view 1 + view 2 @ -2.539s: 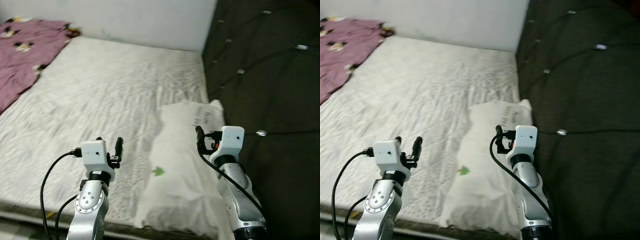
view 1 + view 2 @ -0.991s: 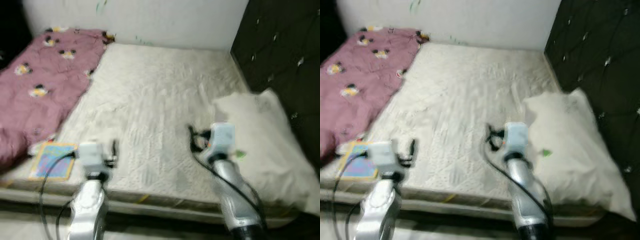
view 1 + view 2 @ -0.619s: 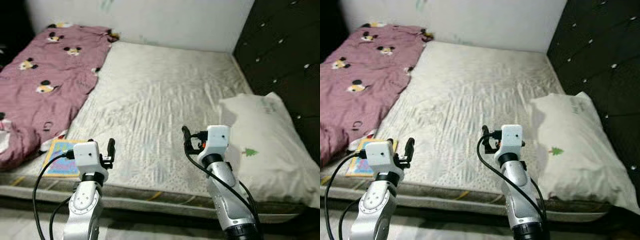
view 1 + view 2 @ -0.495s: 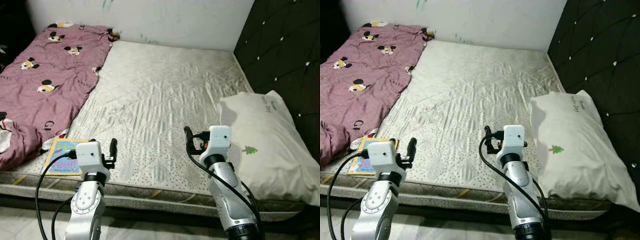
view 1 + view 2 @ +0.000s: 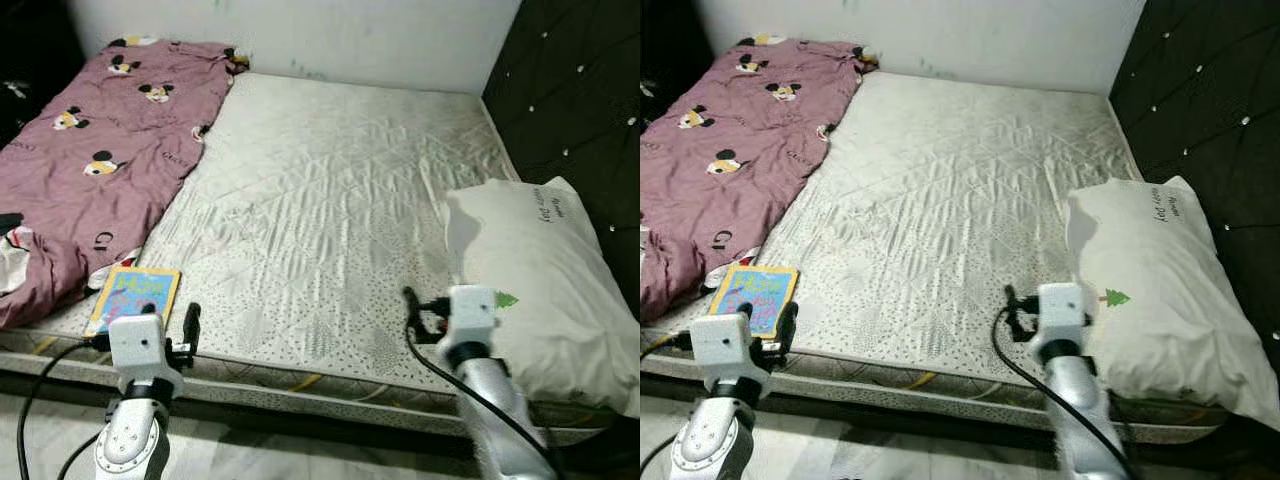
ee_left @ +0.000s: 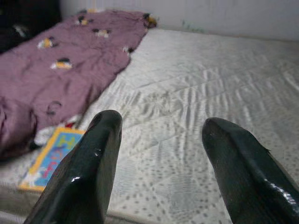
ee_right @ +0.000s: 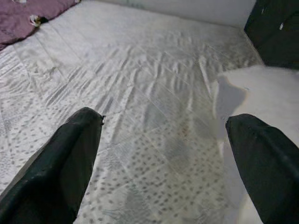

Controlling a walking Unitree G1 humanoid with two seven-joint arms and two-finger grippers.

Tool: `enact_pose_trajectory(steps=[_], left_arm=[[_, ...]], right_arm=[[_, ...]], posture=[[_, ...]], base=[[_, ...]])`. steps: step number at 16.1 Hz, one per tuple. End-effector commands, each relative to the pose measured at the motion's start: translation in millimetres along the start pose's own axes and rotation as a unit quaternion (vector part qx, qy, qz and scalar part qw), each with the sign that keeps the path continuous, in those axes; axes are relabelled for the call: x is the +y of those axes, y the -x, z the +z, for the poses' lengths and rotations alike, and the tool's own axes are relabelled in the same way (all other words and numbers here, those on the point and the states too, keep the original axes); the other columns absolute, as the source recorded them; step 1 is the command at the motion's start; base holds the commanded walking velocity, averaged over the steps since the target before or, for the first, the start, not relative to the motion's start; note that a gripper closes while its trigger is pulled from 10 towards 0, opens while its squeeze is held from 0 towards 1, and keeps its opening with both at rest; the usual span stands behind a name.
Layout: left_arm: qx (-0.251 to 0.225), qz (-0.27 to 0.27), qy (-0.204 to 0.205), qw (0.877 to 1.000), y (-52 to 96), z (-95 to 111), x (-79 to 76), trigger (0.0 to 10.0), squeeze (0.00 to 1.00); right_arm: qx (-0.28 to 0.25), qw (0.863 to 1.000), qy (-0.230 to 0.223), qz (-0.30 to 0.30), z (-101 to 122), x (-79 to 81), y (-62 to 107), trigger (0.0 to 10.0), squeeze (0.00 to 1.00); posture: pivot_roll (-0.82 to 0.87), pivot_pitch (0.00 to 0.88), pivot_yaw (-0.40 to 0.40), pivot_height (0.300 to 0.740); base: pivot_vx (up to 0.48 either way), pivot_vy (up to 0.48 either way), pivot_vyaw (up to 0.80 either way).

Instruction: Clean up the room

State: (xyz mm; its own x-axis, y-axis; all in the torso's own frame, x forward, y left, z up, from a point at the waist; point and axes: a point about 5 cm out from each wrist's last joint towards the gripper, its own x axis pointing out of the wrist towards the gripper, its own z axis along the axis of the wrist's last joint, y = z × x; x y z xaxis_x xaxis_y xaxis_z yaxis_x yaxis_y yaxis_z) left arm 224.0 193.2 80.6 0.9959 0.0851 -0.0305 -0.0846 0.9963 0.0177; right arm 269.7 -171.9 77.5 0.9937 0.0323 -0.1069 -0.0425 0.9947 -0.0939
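Note:
A bare white mattress (image 5: 340, 190) lies before me. A purple blanket with cartoon mice (image 5: 100, 150) is crumpled over its left side. A colourful book (image 5: 133, 298) lies flat on the mattress near the front left edge, beside the blanket. A white pillow (image 5: 540, 290) rests on the right side against the headboard. My left gripper (image 5: 190, 318) is open in front of the bed's edge, just right of the book. My right gripper (image 5: 410, 300) is open over the front edge, left of the pillow. Both hold nothing, as the left wrist view (image 6: 161, 120) and right wrist view (image 7: 166, 116) show.
A dark tufted headboard (image 5: 580, 100) runs along the right. A pale wall (image 5: 350, 35) stands behind the bed. The mattress front edge (image 5: 910, 380) runs across just ahead of my arms, with pale floor (image 5: 890, 450) below it.
The camera has swung left and pulled back, so the blanket and book came into view and the pillow shifted right. Both arms sit lower in the picture. The grippers stay open.

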Motion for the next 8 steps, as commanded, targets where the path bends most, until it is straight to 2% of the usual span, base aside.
enact_pose_trajectory(steps=[1,2,4,5,6,8], left_arm=[[-0.007,0.015,-0.031,0.999,2.6,4,4.3,10.0,0.00],[-0.004,0.025,-0.048,0.999,3.2,3,7.0,10.0,0.00],[-0.006,-0.051,-0.039,0.998,14.4,2,11.4,10.0,0.00],[-0.001,-0.059,-0.052,0.997,17.6,2,14.6,10.0,0.00],[-0.003,-0.064,-0.056,0.996,14.8,2,9.8,10.0,0.00],[-0.011,-0.083,-0.038,0.996,7.9,7,-7.0,10.0,0.00]], right_arm=[[-0.014,1.000,0.017,-0.003,4,-8.5,5.5,10.0,0.00],[-0.014,1.000,0.027,-0.003,3,-13.1,7.9,10.0,0.00],[-0.008,0.998,0.057,-0.005,4,-36.4,22.7,10.0,0.00],[-0.006,0.997,0.071,-0.006,6,-46.7,30.1,10.0,0.00],[-0.008,0.997,0.080,-0.007,11,-52.1,31.9,10.0,0.00],[-0.032,0.996,0.087,0.018,28,-39.2,28.2,10.0,0.00]], posture=[[0.03,0.027,-0.047,0.740],[0.03,0.025,-0.049,0.740],[0.01,0.022,-0.050,0.740],[-0.01,0.026,-0.062,0.740],[-0.03,0.019,-0.072,0.740],[-0.07,0.013,-0.062,0.740]], base=[[0.000,0.000,0.00],[0.000,0.000,0.00],[0.000,0.000,0.00],[0.000,0.000,0.00],[0.000,0.000,0.00],[0.000,0.000,0.00]])
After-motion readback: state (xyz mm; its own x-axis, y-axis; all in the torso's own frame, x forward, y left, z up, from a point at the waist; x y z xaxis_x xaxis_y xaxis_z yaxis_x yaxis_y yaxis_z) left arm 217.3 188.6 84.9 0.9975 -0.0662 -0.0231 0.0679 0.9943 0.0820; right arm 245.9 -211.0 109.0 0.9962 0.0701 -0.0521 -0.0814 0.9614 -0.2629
